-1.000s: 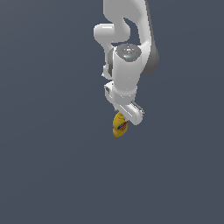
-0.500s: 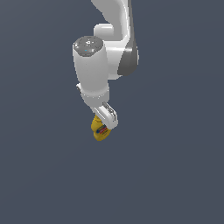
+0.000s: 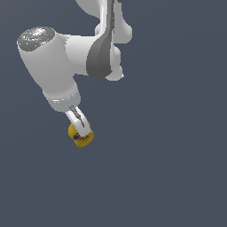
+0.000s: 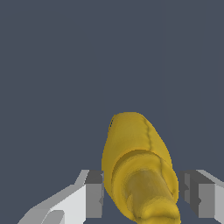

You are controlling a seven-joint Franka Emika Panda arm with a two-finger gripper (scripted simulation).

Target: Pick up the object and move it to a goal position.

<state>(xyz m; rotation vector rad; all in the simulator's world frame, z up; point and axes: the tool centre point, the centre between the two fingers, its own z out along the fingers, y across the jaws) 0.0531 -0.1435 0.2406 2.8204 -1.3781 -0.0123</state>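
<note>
The small yellow plastic squeeze bottle with a tapered nozzle (image 3: pixel 80 135) hangs clear of any surface, clamped in the white two-fingered claw (image 3: pixel 79 127) of the white arm — in the wrist view the grey pads (image 4: pixel 93 194) press its body on both sides. It looks light and somewhat soft-walled, with a smooth, slippery skin, so a hold across the wide body rather than the nozzle seems safest. Its label shows red and blue patches — no lettering can be read.
</note>
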